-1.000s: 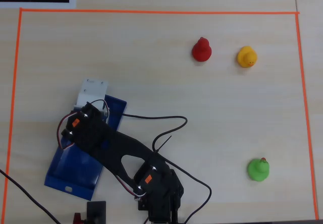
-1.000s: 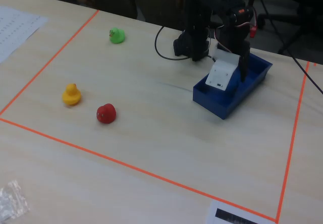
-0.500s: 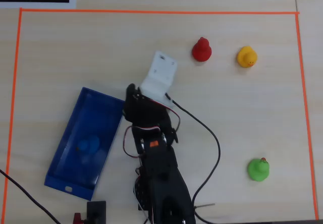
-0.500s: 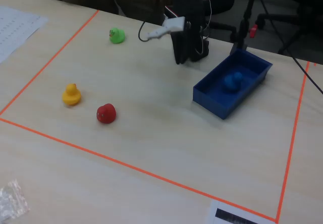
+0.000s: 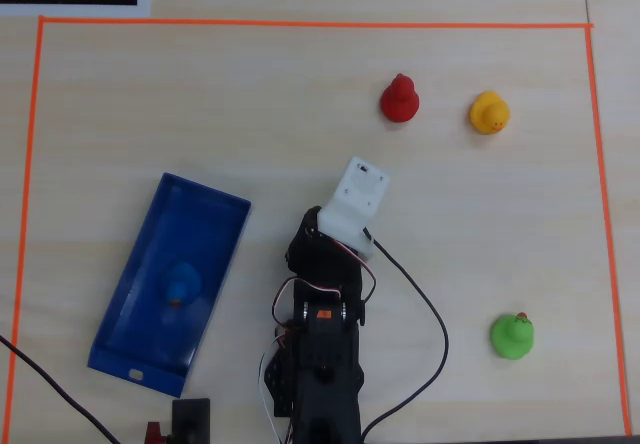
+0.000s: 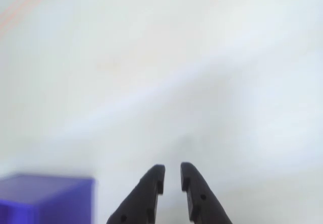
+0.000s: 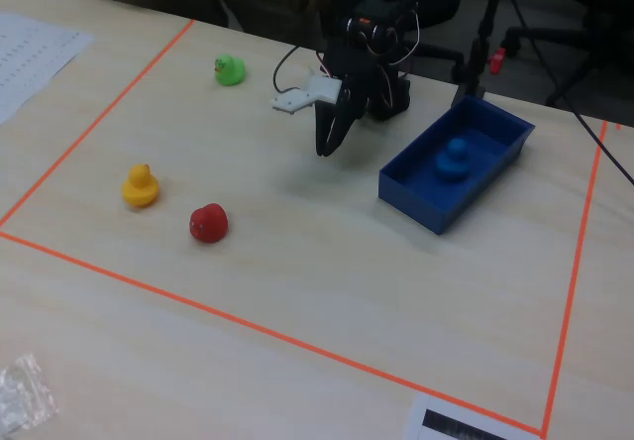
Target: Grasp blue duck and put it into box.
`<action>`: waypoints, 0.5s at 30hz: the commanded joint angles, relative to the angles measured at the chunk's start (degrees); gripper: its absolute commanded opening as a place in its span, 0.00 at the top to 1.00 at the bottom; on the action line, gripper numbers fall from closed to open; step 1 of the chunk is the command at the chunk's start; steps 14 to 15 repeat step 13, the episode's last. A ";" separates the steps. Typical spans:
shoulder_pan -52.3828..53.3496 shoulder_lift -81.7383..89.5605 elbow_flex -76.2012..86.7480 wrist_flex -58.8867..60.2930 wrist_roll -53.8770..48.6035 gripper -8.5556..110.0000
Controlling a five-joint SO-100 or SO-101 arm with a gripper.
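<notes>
We see the table (image 5: 300,94) bearing the box (image 5: 215,224), our arm (image 5: 325,344) beside it with the gripper (image 6: 172,174) narrowly parted and empty, and the blue duck (image 5: 182,286) inside the box.

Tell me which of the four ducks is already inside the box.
The blue duck: it sits inside the blue box, while the red, yellow and green ducks stand on the bare table.
</notes>
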 commanded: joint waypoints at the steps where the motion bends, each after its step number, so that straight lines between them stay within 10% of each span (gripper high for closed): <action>1: -2.55 0.44 0.18 6.50 -2.20 0.93; 15: -5.54 0.53 0.18 22.06 -7.73 0.92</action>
